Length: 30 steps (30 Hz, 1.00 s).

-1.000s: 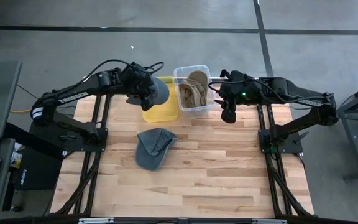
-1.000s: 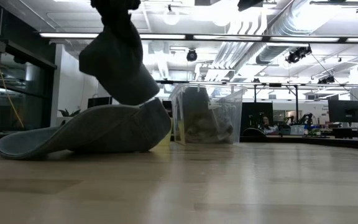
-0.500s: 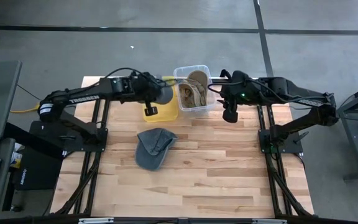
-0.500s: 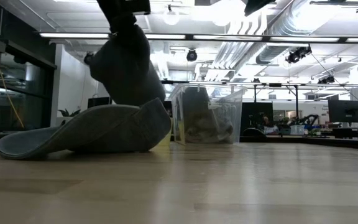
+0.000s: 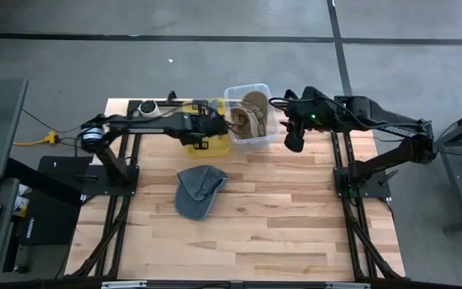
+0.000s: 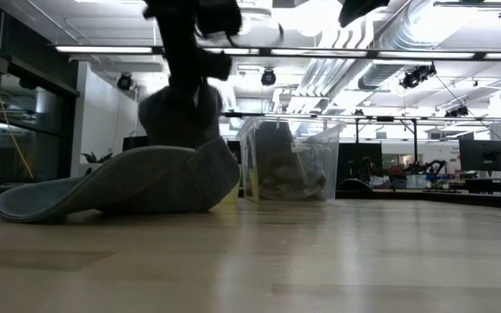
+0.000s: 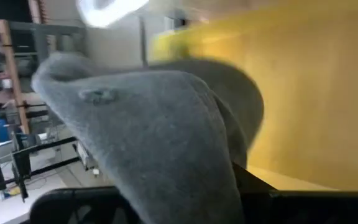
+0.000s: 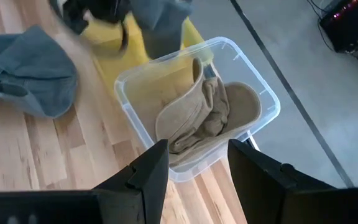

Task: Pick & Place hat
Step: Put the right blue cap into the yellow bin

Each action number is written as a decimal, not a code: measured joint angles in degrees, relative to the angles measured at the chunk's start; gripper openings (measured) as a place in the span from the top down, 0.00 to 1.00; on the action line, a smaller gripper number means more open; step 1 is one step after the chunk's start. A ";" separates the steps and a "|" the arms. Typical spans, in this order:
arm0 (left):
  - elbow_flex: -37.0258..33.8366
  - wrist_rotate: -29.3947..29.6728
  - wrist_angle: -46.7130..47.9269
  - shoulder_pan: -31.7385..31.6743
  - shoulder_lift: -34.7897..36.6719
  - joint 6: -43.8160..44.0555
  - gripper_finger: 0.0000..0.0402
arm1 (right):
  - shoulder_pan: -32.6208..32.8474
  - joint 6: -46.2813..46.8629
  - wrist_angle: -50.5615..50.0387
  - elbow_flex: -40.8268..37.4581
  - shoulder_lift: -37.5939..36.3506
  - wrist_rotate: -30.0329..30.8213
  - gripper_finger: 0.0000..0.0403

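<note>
The left gripper has swung down from up high and now sits low over the yellow bin, with its fingers pinched shut on a gray hat. A moment ago this hat hung high in the air beside the bin, and now it is right at the bin's wall, so the drop looks close. In the left wrist view the hat fills most of the picture and the yellow wall stands just behind it. I think the next move is to lower the hat a bit more and let go, but the hat is floppy, so part of it could hang over the rim. A second gray hat lies flat on the bench, near the bin and toward the front, not yet picked up. In the low view it lies in front of the carried hat. Just beside the yellow bin stands a clear bin with tan hats inside. The right gripper hangs in the air just beside the clear bin, with its fingers spread apart and holding nothing. It has hardly moved and seems to be waiting. The 2 bins touch or nearly touch, so the left arm has little room on that side. The right arm is near, so they should not bump.
</note>
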State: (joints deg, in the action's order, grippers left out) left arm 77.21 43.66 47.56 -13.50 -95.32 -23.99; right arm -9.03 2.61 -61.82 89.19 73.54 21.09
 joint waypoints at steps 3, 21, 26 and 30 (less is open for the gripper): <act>0.04 2.77 -1.12 0.07 -4.37 -0.76 1.00 | -0.74 0.41 0.02 0.00 0.00 0.43 0.60; 0.02 -19.01 1.29 0.84 -8.64 8.49 1.00 | -2.26 4.68 0.46 0.00 0.00 1.04 0.60; 0.02 -22.53 -2.07 -1.40 -8.80 7.46 1.00 | -2.26 4.90 1.33 0.00 0.00 1.02 0.60; 0.02 -22.31 -3.07 -3.95 -8.80 5.47 1.00 | -2.26 4.96 2.28 0.00 0.00 0.87 0.60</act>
State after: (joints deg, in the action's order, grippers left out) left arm 77.23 21.35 44.49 -17.45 -104.12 -18.52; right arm -11.29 7.57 -59.54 89.19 73.54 21.96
